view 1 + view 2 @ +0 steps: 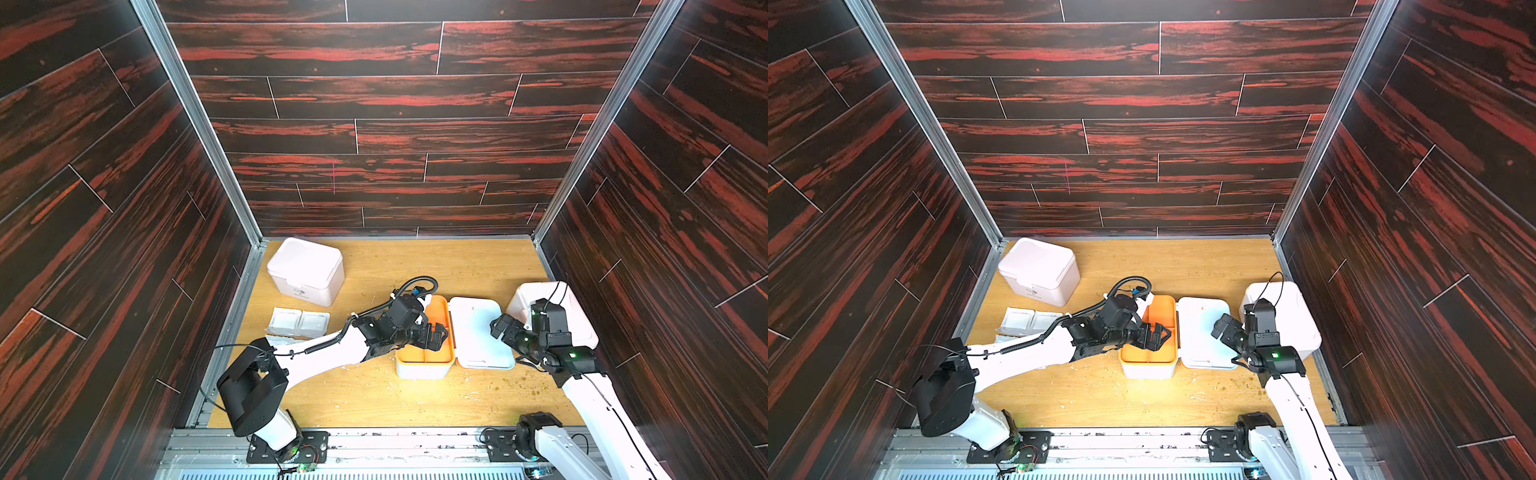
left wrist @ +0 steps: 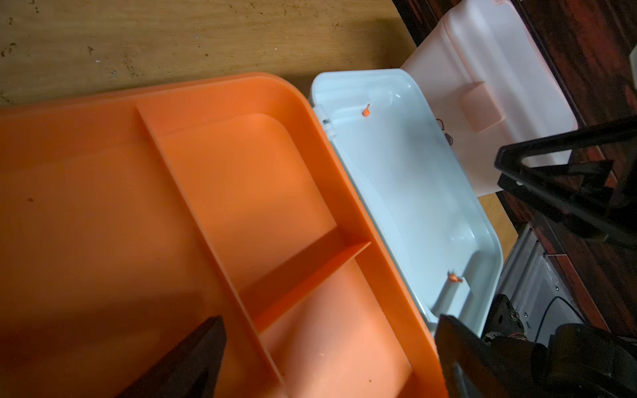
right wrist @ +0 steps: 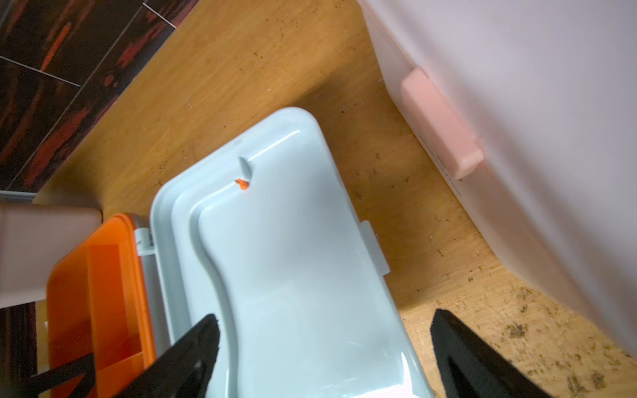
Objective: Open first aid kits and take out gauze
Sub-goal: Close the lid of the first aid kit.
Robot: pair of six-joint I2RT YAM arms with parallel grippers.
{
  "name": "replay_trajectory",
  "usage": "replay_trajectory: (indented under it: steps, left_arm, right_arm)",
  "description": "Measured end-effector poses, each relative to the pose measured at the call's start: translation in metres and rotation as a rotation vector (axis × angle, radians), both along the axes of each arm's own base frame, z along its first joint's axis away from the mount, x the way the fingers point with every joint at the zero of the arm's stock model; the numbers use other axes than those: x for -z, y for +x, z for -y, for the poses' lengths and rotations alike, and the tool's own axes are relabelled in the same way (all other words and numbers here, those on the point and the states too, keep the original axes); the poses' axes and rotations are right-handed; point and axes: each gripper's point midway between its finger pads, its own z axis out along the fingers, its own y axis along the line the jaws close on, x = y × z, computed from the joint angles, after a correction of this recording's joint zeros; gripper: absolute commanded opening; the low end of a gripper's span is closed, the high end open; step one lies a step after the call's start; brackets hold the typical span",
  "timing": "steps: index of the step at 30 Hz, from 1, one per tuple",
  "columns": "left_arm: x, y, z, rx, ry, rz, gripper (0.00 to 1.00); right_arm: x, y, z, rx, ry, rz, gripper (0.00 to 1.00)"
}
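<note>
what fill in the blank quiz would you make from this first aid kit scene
The tray inside the open kit is coloured ____.
The left gripper hovers over that tray with jaws ____.
The white kits at back left and right are both ____.
Missing: orange; open; closed.

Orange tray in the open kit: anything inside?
The orange tray shows bare divided compartments, nothing in them. The left gripper hangs over it in both top views, covering part. Below the tray is hidden.

The tray (image 2: 241,193) is orange, its lid (image 2: 413,193) pale blue, two kits (image 1: 305,270) pinkish-white, the table (image 1: 374,395) light woodgrain
</note>
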Motion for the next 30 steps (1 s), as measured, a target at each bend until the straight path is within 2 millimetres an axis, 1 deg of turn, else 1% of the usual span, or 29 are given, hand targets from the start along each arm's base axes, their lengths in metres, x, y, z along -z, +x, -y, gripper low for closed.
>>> replay_trajectory:
  steps: [4,7,12,16,19,22,24,27,30]
  left_arm:
    - [0.002,0.001,0.0,-0.013,-0.001,-0.013,0.99]
    - [0.002,0.0,0.0,-0.019,-0.006,-0.021,0.99]
    - [0.002,0.0,0.001,-0.03,-0.017,-0.036,0.99]
    - [0.004,0.002,-0.001,-0.044,-0.017,-0.043,0.99]
    - [0.006,0.004,-0.004,-0.056,-0.016,-0.044,0.99]
    - [0.006,0.006,-0.005,-0.069,-0.021,-0.04,0.99]
    - [0.007,0.009,-0.006,-0.078,-0.024,-0.035,0.99]
    - [0.006,0.012,-0.007,-0.09,-0.032,-0.034,0.99]
    - [0.005,0.011,-0.005,-0.085,-0.049,-0.042,0.99]
  right_arm:
    - [0.024,-0.005,0.006,0.042,0.056,-0.04,0.99]
    - [0.03,-0.004,0.001,0.031,0.122,-0.041,0.99]
    - [0.026,0.005,-0.021,-0.051,0.232,-0.013,0.99]
    - [0.017,0.008,-0.032,-0.096,0.289,0.017,0.99]
    - [0.011,0.007,-0.035,-0.111,0.312,0.029,0.99]
    - [-0.003,0.007,-0.036,-0.116,0.32,0.059,0.99]
    - [-0.02,0.009,-0.036,-0.123,0.322,0.098,0.98]
    - [-0.051,0.012,-0.039,-0.144,0.336,0.176,0.98]
    - [-0.084,0.011,-0.05,-0.208,0.386,0.246,0.98]
